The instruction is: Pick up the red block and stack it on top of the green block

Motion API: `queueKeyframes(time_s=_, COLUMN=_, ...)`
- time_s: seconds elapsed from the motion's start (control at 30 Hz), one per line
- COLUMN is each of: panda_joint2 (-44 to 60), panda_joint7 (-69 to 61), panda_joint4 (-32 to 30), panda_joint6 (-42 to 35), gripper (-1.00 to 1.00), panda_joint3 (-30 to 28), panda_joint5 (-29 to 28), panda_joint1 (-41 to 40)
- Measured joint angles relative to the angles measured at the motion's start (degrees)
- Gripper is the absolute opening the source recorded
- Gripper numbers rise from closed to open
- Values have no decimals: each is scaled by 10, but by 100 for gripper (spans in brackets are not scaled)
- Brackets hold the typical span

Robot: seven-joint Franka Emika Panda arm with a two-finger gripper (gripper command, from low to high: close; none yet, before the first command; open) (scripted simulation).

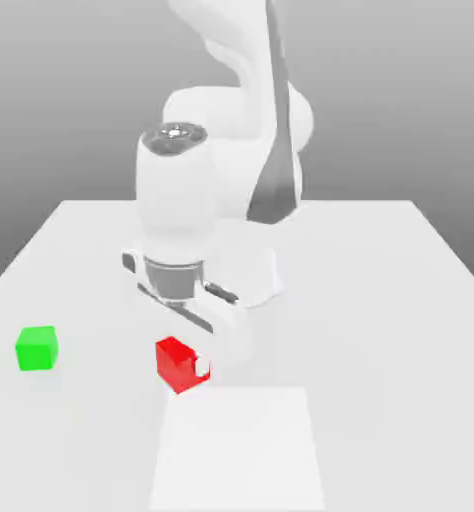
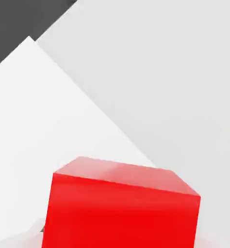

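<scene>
Exterior view first: the arm is bent low over the white worktop (image 1: 401,300) and the end effector (image 1: 186,365) has the red block (image 1: 174,362) pinched between its fingers. One white fingertip (image 1: 201,366) pokes out on the side of the cube toward the exterior view's right, pressed flat against it. The cube sits a bit tilted and looks like it's just off the surface, though I can't say for sure it isn't touching. The green block (image 1: 36,348) is well off to the side of the end effector, toward the exterior view's left, sitting flat on the worktop by itself with nothing on top. Right below the end effector, on the near side, there's a paler square patch (image 1: 239,450) on the surface.

Hand view: the red block (image 2: 122,208) is right up against the camera, big and close, with pale finger bits at its lower edges, which fits it being clamped in narrow jaws. Past it is plain worktop (image 2: 49,121) and a lighter strip.

So progress-wise, I'd say the grab is done and that's about it. What's left is the main part: carry the red cube across to the green one, line it up square above it, set it down and let go. No stack yet.
</scene>
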Motion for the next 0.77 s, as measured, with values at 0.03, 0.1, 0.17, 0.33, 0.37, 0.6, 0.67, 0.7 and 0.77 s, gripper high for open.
queueKeyframes(time_s=0.03, panda_joint2=-2, panda_joint7=24, panda_joint4=3, panda_joint6=-4, gripper=-100, panda_joint3=-8, panda_joint5=-2, panda_joint1=-18)
queueKeyframes(time_s=0.1, panda_joint2=-5, panda_joint7=72, panda_joint4=7, panda_joint6=-12, gripper=-100, panda_joint3=-28, panda_joint5=-6, panda_joint1=-52)
queueKeyframes(time_s=0.17, panda_joint2=-8, panda_joint7=121, panda_joint4=12, panda_joint6=-19, gripper=-100, panda_joint3=-48, panda_joint5=-10, panda_joint1=-85)
queueKeyframes(time_s=0.33, panda_joint2=-15, panda_joint7=241, panda_joint4=25, panda_joint6=-38, gripper=-100, panda_joint3=-106, panda_joint5=-21, panda_joint1=-162)
queueKeyframes(time_s=0.37, panda_joint2=-16, panda_joint7=266, panda_joint4=27, panda_joint6=-42, gripper=-100, panda_joint3=-117, panda_joint5=-23, panda_joint1=-178)
queueKeyframes(time_s=0.6, panda_joint2=58, panda_joint7=302, panda_joint4=38, panda_joint6=18, gripper=-100, panda_joint3=-146, panda_joint5=28, panda_joint1=-228)
queueKeyframes(time_s=0.67, panda_joint2=100, panda_joint7=276, panda_joint4=40, panda_joint6=56, gripper=-100, panda_joint3=-129, panda_joint5=64, panda_joint1=-235)
queueKeyframes(time_s=0.7, panda_joint2=111, panda_joint7=269, panda_joint4=41, panda_joint6=66, gripper=100, panda_joint3=-125, panda_joint5=75, panda_joint1=-237)
queueKeyframes(time_s=0.77, panda_joint2=111, panda_joint7=269, panda_joint4=41, panda_joint6=66, gripper=100, panda_joint3=-125, panda_joint5=75, panda_joint1=-237)
